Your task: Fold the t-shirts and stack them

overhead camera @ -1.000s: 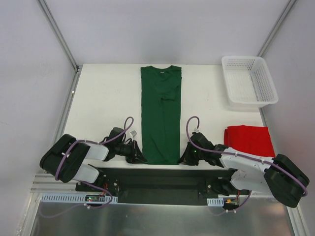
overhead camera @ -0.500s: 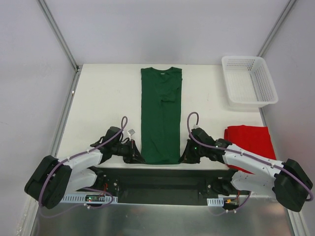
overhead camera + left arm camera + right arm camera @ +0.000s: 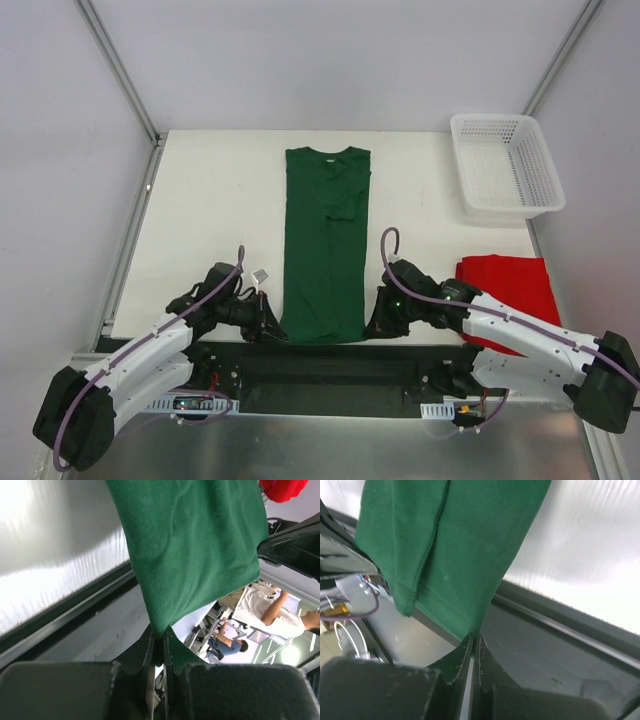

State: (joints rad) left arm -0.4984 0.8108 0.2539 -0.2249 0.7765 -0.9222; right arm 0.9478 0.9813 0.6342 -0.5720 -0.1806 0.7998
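Green shirt point(image 3: 325, 240) lies lengthwise at frame centre on tabletop point(image 3: 215, 200), hem at lower edge. Left fingers point(image 3: 139, 655) and right fingers point(image 3: 461, 659) each clenched on one hem corner. We judge risk: thin pinch slips, or uneven lift skews fold.

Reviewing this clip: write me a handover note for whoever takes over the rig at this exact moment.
Left hand: shut on the near-left hem corner of the green t-shirt.
Right hand: shut on its near-right hem corner.
Green t-shirt: a long narrow strip down the middle of the table, sleeves folded in, collar far, hem at the near edge.
Red t-shirt: folded, near right of the table.
White basket: far right corner.
Done: red folded; green folded lengthwise.
Left: fold the green crosswise, likely hem toward collar, then stack it with the red.
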